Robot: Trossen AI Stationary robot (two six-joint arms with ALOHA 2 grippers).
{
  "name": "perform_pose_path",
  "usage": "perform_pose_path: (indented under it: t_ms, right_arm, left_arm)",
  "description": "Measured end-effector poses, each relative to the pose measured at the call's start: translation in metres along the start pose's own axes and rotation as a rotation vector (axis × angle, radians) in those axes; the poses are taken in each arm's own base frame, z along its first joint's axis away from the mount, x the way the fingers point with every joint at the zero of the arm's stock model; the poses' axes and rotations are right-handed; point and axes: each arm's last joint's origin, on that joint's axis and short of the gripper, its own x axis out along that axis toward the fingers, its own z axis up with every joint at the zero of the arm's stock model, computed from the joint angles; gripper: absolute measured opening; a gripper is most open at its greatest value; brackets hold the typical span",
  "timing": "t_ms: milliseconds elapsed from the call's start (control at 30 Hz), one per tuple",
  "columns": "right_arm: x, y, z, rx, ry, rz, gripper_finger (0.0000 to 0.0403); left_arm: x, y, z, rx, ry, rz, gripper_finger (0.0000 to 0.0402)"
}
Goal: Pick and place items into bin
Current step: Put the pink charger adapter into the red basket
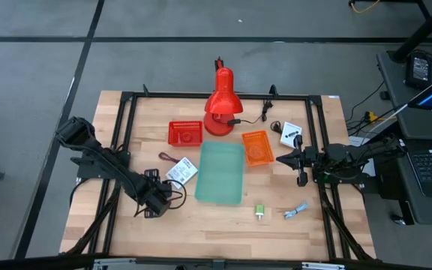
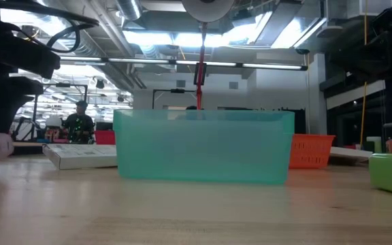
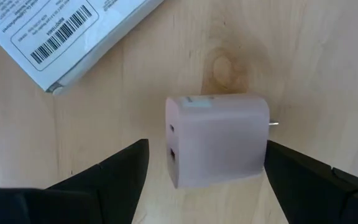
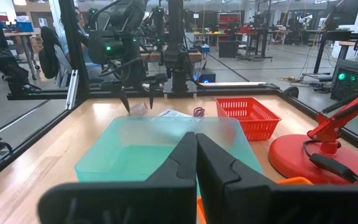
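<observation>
While my left gripper hangs wide open left of the bin, its fingers flank the pink cube without touching; a card lies just left of the bin. Right of the bin I see the green block, the bundled light-blue cable, and my right gripper closed, empty.

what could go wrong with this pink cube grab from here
1. The open left gripper straddles the pink cube, but a small metal prong sticks out one side and may catch a finger.
2. The white packet lies close by and could get nudged.
3. The teal bin is beside the left gripper; a low carry could clip its rim.
</observation>
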Motion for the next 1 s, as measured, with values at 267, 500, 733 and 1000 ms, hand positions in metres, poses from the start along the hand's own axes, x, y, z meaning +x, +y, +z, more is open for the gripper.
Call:
perform_pose_path:
  t_ms: [267,500,733,1000]
  right_arm:
    - [0.0,0.0,0.0,0.0,0.0,0.0,0.0]
    - [0.0,0.0,0.0,0.0,0.0,0.0,0.0]
    - [0.0,0.0,0.0,0.001,0.0,0.0,0.0]
    - [0.0,0.0,0.0,0.001,0.0,0.0,0.0]
  left_arm:
    - [0.0,0.0,0.0,0.005,0.015,-0.015,0.0306]
    - [-0.004,0.0,0.0,0.003,0.005,-0.024,0.0306]
    - [-0.016,0.001,0.004,0.027,-0.055,-0.036,0.0306]
    - [-0.014,0.004,0.004,0.019,-0.047,-0.022,0.0306]
